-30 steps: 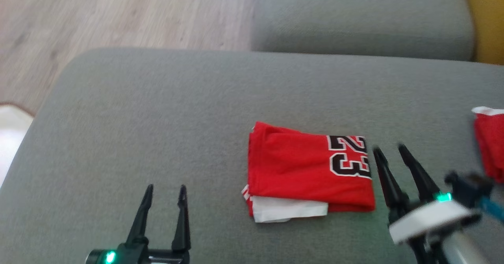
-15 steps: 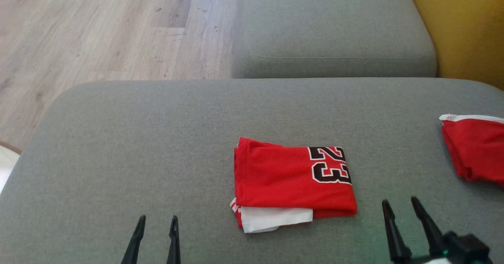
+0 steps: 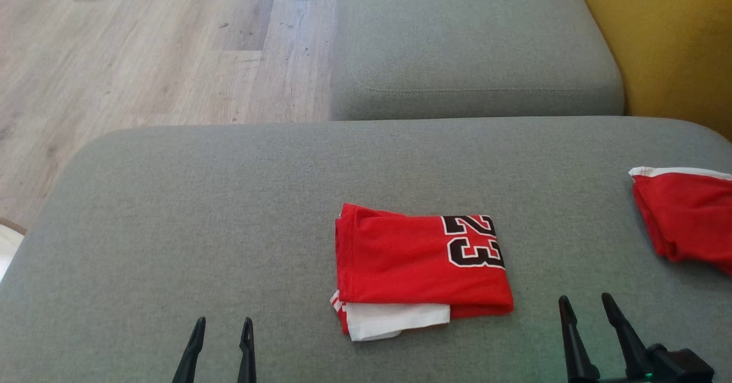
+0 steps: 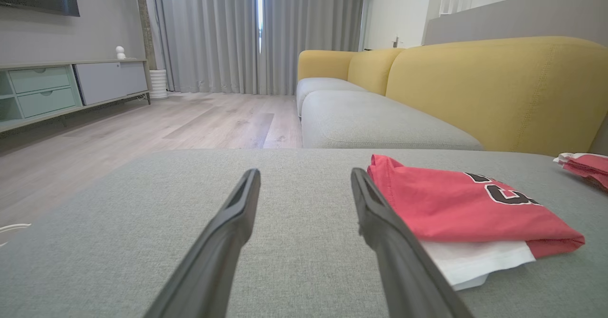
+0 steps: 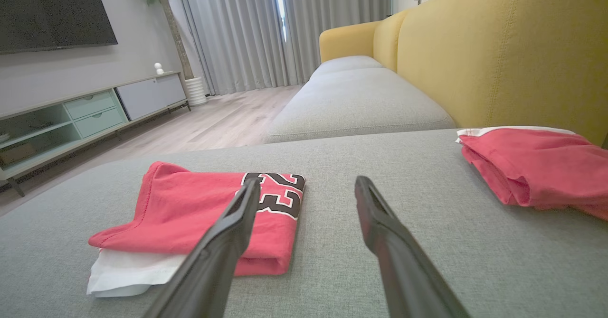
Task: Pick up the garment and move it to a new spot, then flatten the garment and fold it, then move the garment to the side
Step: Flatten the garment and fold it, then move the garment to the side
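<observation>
The folded red cloth jersey with black 23 (image 3: 420, 263) lies crosswise between the left gripper (image 3: 223, 320) and the nearer right gripper (image 3: 585, 297); both stand open, empty.

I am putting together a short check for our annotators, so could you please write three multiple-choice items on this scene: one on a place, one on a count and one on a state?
1. Where does the folded garment numbered 23 lie?
A. on the wooden floor
B. on the grey cushion
C. on the yellow backrest

2. How many red garments lie on that cushion?
A. four
B. one
C. two

3. How do the left gripper and right gripper stand?
A. both open, holding nothing
B. left shut on the garment
C. both shut on the garment

Answers:
1 B, grey fabric shows all round it.
2 C, a second red garment lies toward the cushion's right end.
3 A, each pair of fingers stands apart with nothing between them.
</observation>
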Motion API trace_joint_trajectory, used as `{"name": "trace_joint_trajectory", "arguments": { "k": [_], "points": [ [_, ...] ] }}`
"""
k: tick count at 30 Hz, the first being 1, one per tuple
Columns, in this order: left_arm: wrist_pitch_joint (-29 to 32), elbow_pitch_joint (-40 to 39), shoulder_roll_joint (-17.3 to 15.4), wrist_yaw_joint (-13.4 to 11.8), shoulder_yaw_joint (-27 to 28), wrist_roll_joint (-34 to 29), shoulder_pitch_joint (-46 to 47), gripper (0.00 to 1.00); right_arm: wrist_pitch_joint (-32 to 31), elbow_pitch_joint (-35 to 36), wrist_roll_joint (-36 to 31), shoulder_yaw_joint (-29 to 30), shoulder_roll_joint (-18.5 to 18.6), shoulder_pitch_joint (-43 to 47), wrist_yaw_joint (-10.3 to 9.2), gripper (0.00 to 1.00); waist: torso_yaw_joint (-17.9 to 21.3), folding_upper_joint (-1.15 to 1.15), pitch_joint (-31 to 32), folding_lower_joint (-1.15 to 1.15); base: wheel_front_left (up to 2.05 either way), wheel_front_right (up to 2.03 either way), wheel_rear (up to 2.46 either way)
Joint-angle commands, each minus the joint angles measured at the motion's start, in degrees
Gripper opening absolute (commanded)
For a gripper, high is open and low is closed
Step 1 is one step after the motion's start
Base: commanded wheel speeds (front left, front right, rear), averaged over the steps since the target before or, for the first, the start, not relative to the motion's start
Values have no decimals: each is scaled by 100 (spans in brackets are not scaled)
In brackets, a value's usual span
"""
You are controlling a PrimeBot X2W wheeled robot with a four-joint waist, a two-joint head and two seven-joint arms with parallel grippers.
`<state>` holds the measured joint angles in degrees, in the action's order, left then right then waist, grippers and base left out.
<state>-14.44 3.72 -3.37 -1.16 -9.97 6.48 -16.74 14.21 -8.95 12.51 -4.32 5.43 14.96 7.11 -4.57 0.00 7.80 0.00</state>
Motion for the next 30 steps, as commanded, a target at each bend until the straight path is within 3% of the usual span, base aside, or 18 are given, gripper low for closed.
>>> {"name": "trace_joint_trajectory", "arguments": {
  "k": [1,20,30],
  "points": [
    [-56,-194,47,24,199,-49,182,100,78,179,-68,-82,44,-164,37,100,16,0,5,0,0,0,0],
    [-56,-252,48,-36,110,108,223,100,78,107,-125,-80,72,-185,37,100,103,0,-21,0,0,0,0],
    [-56,-464,49,0,-24,395,312,100,79,-339,-85,-63,154,-503,37,100,-64,0,-348,0,0,0,0]
  ]
}}
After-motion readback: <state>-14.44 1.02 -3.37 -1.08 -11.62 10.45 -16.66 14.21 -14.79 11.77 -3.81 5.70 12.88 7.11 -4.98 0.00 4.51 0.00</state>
